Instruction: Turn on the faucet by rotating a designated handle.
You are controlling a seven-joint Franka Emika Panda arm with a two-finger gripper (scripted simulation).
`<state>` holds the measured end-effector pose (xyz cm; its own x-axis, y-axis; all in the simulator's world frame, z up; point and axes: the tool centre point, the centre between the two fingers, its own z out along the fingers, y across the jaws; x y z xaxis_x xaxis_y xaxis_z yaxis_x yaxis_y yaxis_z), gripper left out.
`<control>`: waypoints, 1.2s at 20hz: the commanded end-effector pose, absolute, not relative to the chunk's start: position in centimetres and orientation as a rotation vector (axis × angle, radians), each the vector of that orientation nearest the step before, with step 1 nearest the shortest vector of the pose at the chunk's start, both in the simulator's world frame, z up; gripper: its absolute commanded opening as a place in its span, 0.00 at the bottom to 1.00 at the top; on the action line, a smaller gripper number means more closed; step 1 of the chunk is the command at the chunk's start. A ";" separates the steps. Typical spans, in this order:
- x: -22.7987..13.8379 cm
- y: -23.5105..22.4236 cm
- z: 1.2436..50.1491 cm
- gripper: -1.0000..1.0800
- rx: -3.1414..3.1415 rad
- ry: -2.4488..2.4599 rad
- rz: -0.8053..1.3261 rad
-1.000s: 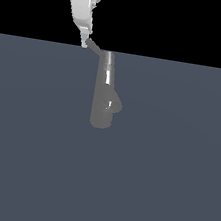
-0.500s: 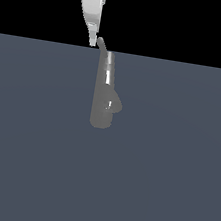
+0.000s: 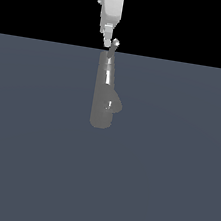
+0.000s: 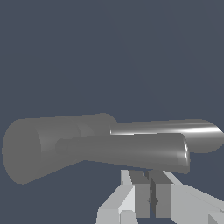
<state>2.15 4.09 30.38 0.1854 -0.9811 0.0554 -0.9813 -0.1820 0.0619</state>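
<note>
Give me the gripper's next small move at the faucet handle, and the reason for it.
Probably keep nudging sideways toward the exterior view's right. The gripper sits against the handle at the narrow top of the faucet, on the handle's left in that view. In the wrist view its fingers look pressed together, so a push, not a grasp, seems to be what turns it.

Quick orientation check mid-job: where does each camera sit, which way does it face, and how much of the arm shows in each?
Exterior view: off the arm, raised, looking down across the gray floor at the faucet; the white arm comes down from the top, gripper beside the handle.
Wrist view: on the wrist, looking along the fingers at the faucet up close; only the fingers show, pressed together.
Shared: faucet, gripper, floor.
</note>
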 end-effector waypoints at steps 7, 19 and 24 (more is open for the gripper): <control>3.1 1.0 30.6 0.00 2.360 -1.955 0.011; 6.2 -2.7 29.0 0.00 2.337 -1.972 0.009; 7.4 -4.2 28.5 0.00 2.328 -1.978 0.008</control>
<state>7.15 -1.91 29.24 0.1904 -0.9802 0.0540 -0.9809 -0.1877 0.0518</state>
